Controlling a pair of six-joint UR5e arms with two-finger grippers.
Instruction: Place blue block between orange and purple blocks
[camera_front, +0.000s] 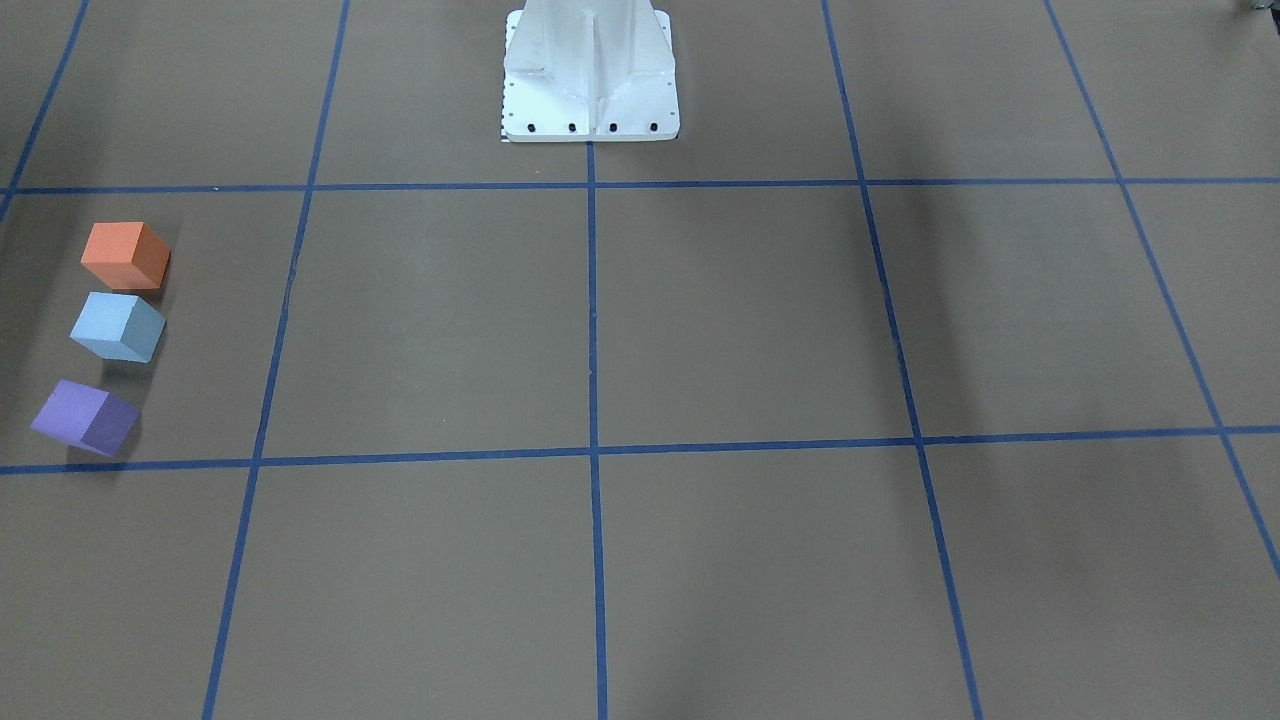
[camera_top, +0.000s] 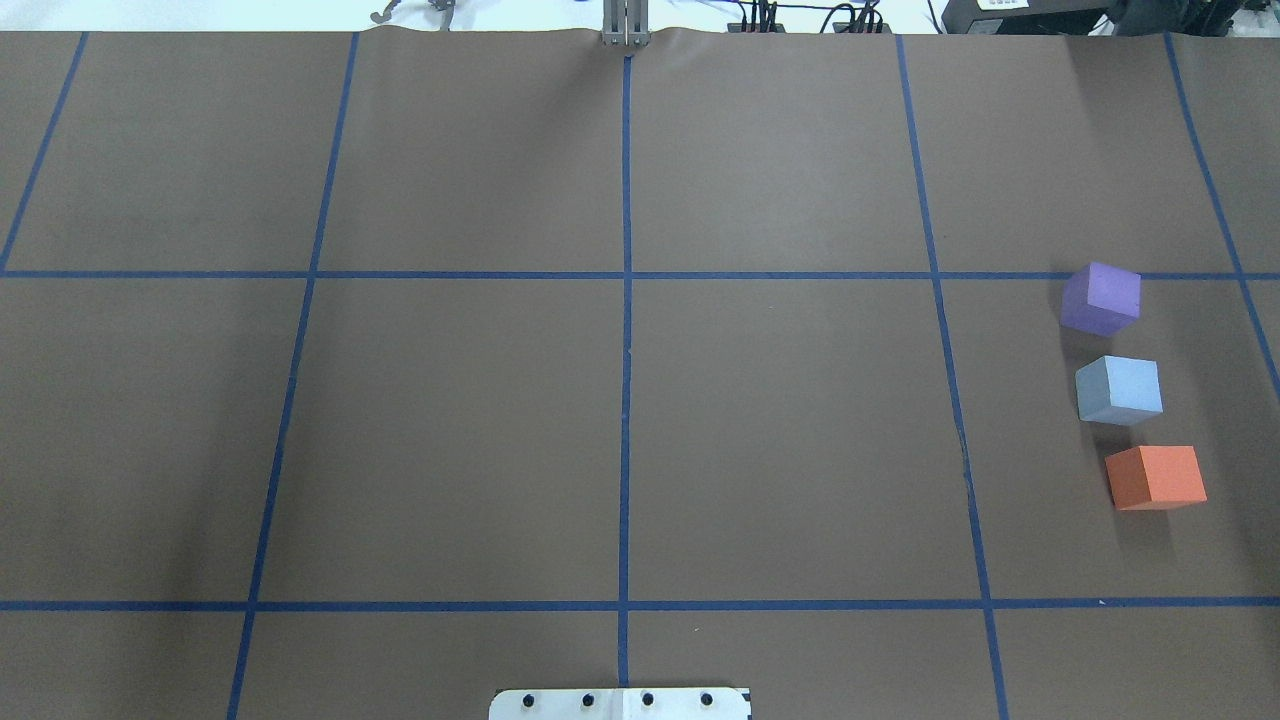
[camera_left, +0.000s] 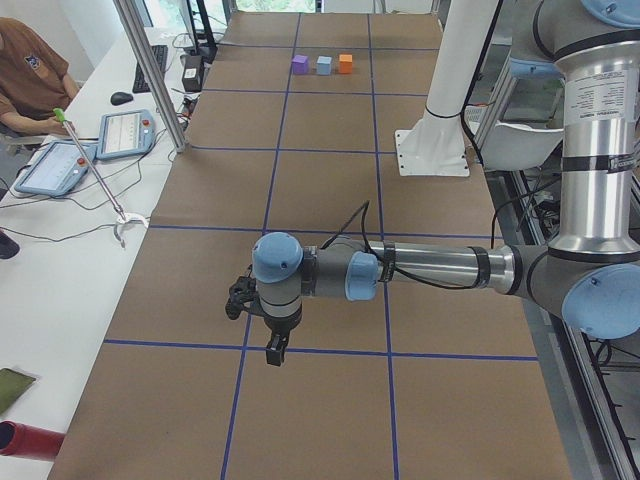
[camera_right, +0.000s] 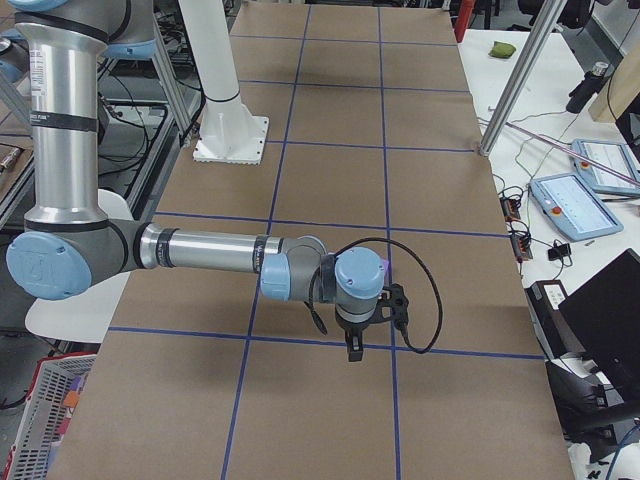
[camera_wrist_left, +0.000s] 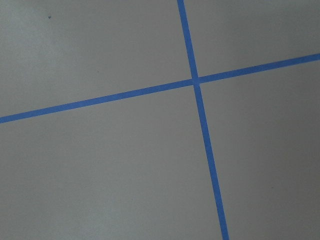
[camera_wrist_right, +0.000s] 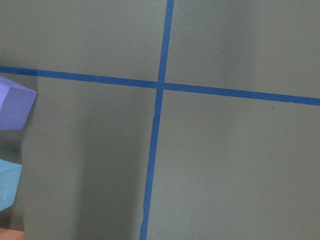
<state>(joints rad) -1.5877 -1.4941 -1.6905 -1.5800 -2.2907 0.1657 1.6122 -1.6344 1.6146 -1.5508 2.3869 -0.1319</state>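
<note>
Blue block (camera_top: 1118, 388) is sitting between orange block (camera_top: 1156, 477) and purple block (camera_top: 1100, 298), so the task is looking done. Whether left hand (camera_left: 275, 350) and right hand (camera_right: 353, 352) are spread, I cannot tell.

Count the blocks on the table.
3, in a line at the table's right end: purple block farthest out, blue block in the middle, orange block nearest the base. None look hidden.
</note>
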